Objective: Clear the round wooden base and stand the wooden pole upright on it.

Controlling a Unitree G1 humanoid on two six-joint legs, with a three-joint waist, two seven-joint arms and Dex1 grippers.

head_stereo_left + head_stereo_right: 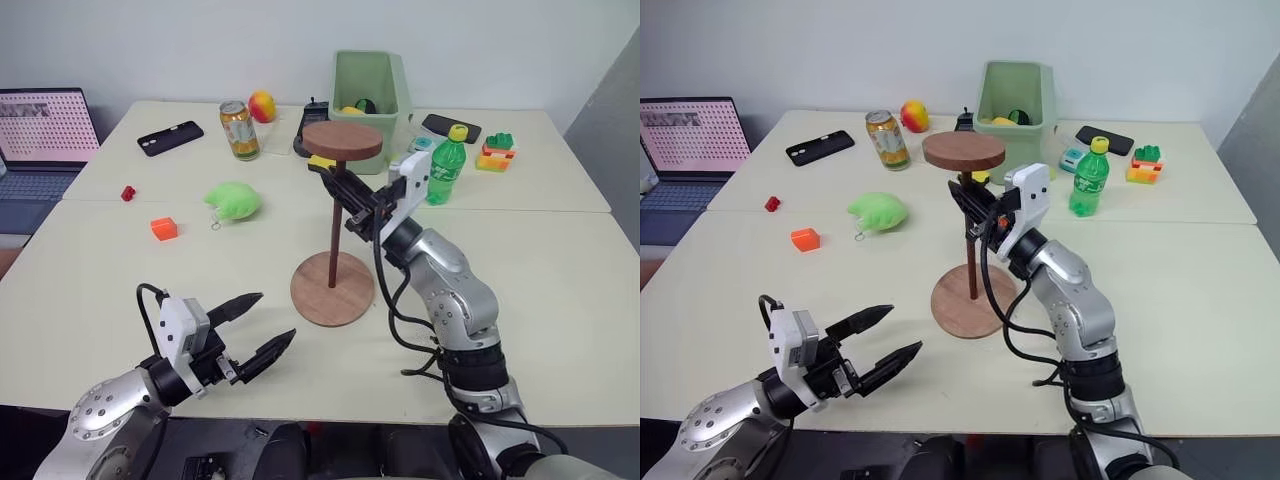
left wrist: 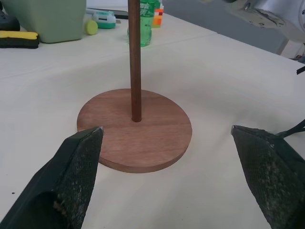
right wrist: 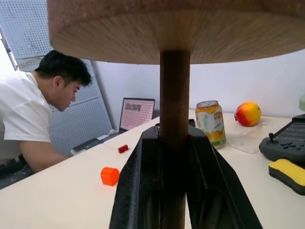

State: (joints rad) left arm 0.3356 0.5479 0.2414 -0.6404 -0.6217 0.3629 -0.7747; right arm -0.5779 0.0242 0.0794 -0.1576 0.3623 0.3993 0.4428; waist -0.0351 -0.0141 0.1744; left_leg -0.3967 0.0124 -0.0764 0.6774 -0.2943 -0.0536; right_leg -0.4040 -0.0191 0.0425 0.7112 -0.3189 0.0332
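- Wooden pole (image 1: 333,225) first: it stands upright with its lower end at the centre of the round wooden base (image 1: 332,289), disc end up top, and the right gripper (image 1: 335,186) is clamped tight on the shaft just under that disc.
- From the right wrist view, the two black fingers (image 3: 138,191) press the rod from both sides, no gap between them and the wood.
- Down at the near edge of the table (image 1: 560,300), the left gripper (image 1: 256,325) hangs with its jaws spread wide, holding nothing, pointed toward the base and well short of it.
- The left wrist view shows the base lying flat on the pale tabletop, bare but for the pole rising out of its middle.
- Moving outward: a green plush toy (image 1: 234,200) lies to the left of the pole, with an orange block (image 1: 164,228) and a small red piece (image 1: 128,193) further left.
- Behind, a drinks can (image 1: 239,130), a mango-coloured fruit (image 1: 262,105) and a black phone (image 1: 170,138).
- A green bin (image 1: 370,95) stands behind the pole, a green bottle (image 1: 447,166) to its right, toy bricks (image 1: 496,153) beyond.
- A laptop (image 1: 45,140) sits at far left; the right wrist view catches a person in a white shirt (image 3: 28,119) leaning beside the table.
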